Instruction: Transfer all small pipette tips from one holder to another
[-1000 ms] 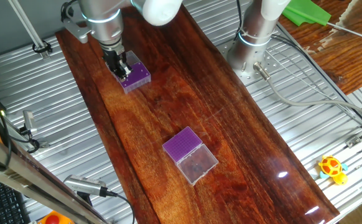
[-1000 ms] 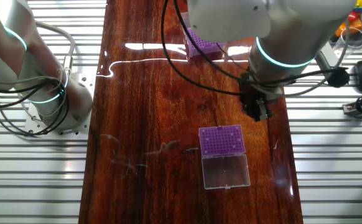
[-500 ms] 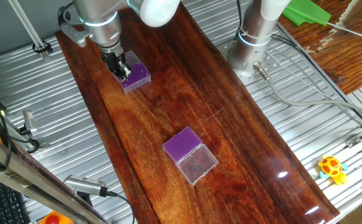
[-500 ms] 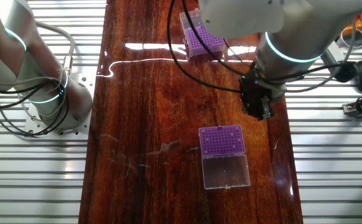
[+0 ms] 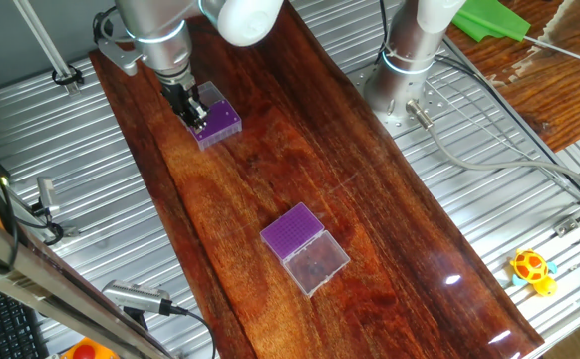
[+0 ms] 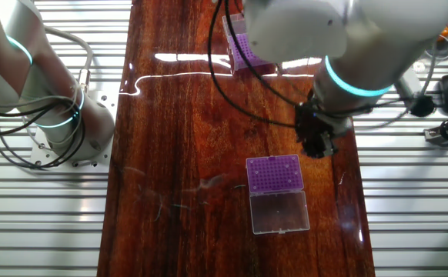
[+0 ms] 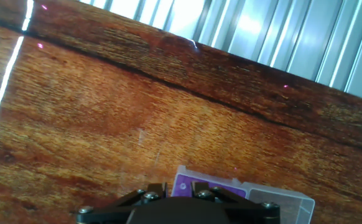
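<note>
One fixed view, left to right: claw at 11 o'clock on the wooden table, hanging at the left edge of the near purple tip holder; whether it touches, can't tell. Finger gap unreadable in every view. Second tip holder, clear lid open, sits centre, well apart. Hand view: holder's purple top at 6 o'clock, just past the claw body.

Hangs over the table from a bent arm, wrist pointing straight down. Gripper low, black fingers close together; whether anything sits between them cannot be told.
</note>
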You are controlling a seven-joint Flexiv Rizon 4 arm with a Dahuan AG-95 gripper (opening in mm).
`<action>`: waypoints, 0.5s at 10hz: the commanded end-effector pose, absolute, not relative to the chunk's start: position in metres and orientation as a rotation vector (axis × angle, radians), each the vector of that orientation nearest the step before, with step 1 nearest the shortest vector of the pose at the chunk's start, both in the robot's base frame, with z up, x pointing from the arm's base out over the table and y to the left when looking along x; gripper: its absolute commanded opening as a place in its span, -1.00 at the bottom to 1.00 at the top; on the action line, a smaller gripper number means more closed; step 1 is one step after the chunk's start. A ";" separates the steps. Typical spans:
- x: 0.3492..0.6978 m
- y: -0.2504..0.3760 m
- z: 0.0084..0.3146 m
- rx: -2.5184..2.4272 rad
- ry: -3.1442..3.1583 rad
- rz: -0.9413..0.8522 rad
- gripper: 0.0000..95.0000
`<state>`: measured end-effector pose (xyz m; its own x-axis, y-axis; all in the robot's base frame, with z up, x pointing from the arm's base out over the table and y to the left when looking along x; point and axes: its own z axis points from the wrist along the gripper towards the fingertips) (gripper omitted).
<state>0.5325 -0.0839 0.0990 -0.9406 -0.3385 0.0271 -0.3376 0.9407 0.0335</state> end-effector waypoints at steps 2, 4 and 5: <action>0.531 -0.085 0.092 0.535 -3.062 -0.044 -0.60; 0.529 -0.086 0.083 0.529 -3.064 -0.039 -0.60; 0.528 -0.087 0.080 0.526 -3.066 -0.036 -0.60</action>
<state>0.5268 -0.0877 0.0782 -0.9430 -0.3317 0.0266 -0.3309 0.9432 0.0294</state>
